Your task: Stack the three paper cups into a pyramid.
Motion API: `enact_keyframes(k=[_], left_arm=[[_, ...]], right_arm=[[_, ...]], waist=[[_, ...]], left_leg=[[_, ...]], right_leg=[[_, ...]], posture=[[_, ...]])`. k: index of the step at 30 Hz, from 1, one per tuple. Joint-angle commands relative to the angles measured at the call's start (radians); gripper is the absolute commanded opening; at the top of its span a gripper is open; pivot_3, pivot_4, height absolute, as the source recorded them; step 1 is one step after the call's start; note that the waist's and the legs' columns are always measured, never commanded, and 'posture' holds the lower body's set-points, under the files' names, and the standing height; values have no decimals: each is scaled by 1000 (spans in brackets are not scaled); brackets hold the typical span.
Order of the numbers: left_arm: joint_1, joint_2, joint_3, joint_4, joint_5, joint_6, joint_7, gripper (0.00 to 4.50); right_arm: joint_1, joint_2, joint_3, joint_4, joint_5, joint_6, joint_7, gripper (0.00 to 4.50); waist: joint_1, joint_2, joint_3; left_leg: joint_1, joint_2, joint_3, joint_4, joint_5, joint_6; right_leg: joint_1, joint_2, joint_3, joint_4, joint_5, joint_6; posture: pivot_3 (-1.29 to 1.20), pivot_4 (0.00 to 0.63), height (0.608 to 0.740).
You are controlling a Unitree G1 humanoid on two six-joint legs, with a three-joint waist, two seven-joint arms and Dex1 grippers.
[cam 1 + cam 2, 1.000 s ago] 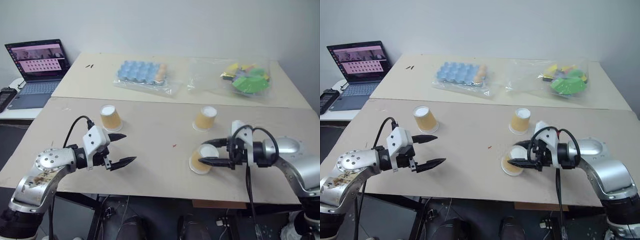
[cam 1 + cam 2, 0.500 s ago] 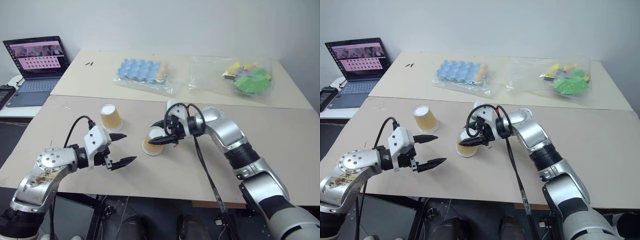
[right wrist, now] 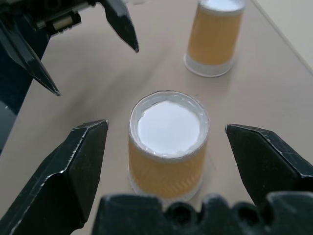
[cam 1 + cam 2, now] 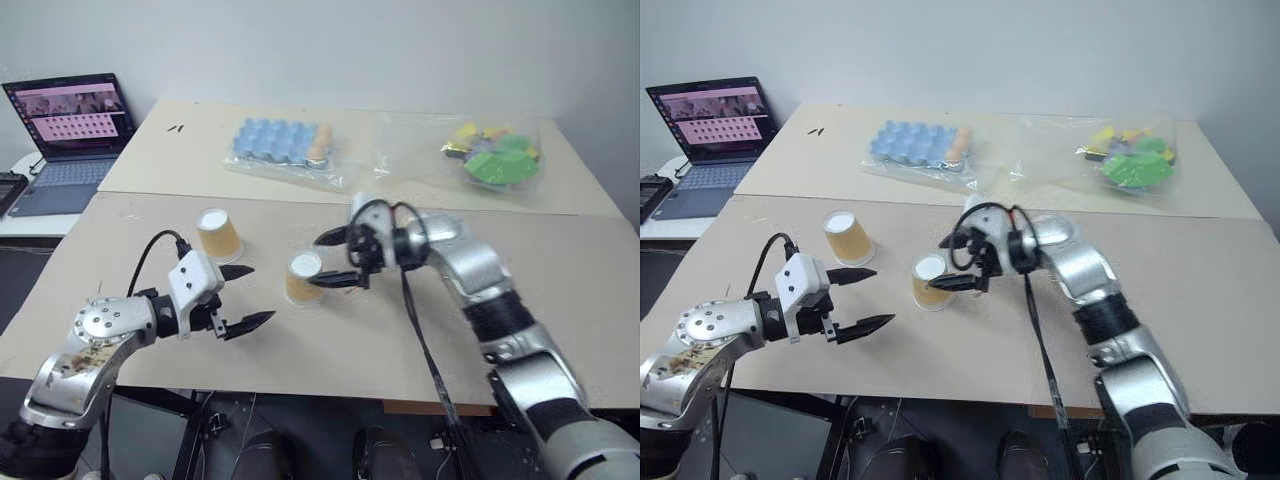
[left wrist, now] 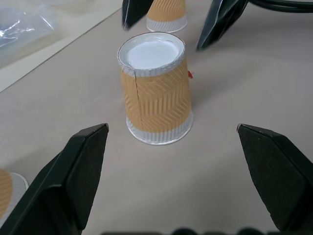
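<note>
Jaws of the left gripper (image 4: 247, 297) stand wide apart above the near part of the worktop (image 4: 330, 345), and nothing is between them. They point toward the middle of the worktop.

A little farther stands the middle cup (image 4: 303, 278). It is upside down, with the white base on top and the rim on the worktop. The right gripper (image 4: 333, 260) is just beside this cup, on its right side. Its jaws are spread wide, and the fingers (image 3: 76, 166) are away from the wall of the cup on both sides, as the right wrist view shows. The cup stands free and upright.

To the left and a little farther, a second cup (image 4: 217, 233) also stands upside down on the worktop, clearly apart from the first one. In the left wrist view a third cup (image 5: 167, 13) shows behind the middle cup, partly cut by the picture's edge, between the two dark fingers of the right gripper. No cup lies on top of another.

On the far worktop (image 4: 200, 135) lies a blue tray (image 4: 280, 143) in clear plastic, and to the right of it a clear bag (image 4: 480, 155) with green and yellow things inside. An open laptop (image 4: 66, 125) stands at the far left on a separate lower table.
</note>
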Motion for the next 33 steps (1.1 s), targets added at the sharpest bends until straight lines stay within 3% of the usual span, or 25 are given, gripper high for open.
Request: enact_keyframes(k=[1, 5, 7, 9, 12, 15, 23, 33], left_arm=[[-19, -2, 7, -4, 7, -9, -2, 4500], [-25, -6, 5, 8, 14, -17, -7, 4500], [-38, -11, -1, 13, 17, -13, -6, 4500], [-46, -15, -4, 14, 17, -9, -6, 4500], [-57, -17, -17, 17, 20, -10, -13, 4500], [-68, -19, -19, 22, 22, -8, -17, 4500], [-75, -17, -13, 32, 29, -12, -19, 4500], [-68, -14, 3, 25, 34, -10, -14, 4500]], right_arm=[[117, -112, -207, -271, 173, 196, -38, 4476], [359, -233, -331, -457, 262, 322, -64, 4476], [484, -239, -331, -472, 190, 350, -183, 4476], [511, -212, -301, -434, 114, 360, -318, 4476], [433, -61, -244, -242, -59, 277, -606, 4476], [349, 37, -266, -135, -120, 195, -735, 4476], [245, 135, -307, -68, -97, 97, -786, 4476], [138, 164, -282, 104, -126, 13, -785, 4476]], waist=[[1, 0, 0], [5, -1, 0], [4, -1, 0], [-1, -1, 0], [-23, -6, -3], [-23, -5, -2], [-13, -4, -2], [-18, -4, -2]], left_leg=[[0, 0, 0, 0, 0, 0], [2, -1, -1, 0, 0, 0], [5, 0, -1, -1, 0, 0], [9, 0, 0, -1, 0, 0], [12, 1, 1, 0, 0, -1], [10, 1, 2, -1, 2, -3], [9, 0, 2, -4, 3, -3], [9, 0, 3, -5, 3, -3]], right_leg=[[0, 0, 0, 0, 0, 0], [1, 0, 1, -2, 0, 0], [3, 0, 1, -4, 0, 0], [5, 0, 3, -3, 0, 0], [6, -1, 6, 0, 0, 0], [3, -1, 7, 2, 1, -1], [3, 1, 6, 0, 0, -1], [3, 1, 5, -1, 0, 0]], posture=[[0, 150, 733], [0, 150, 733], [0, 150, 733], [0, 150, 733], [0, 150, 733], [0, 150, 733], [0, 150, 733], [0, 150, 733]])
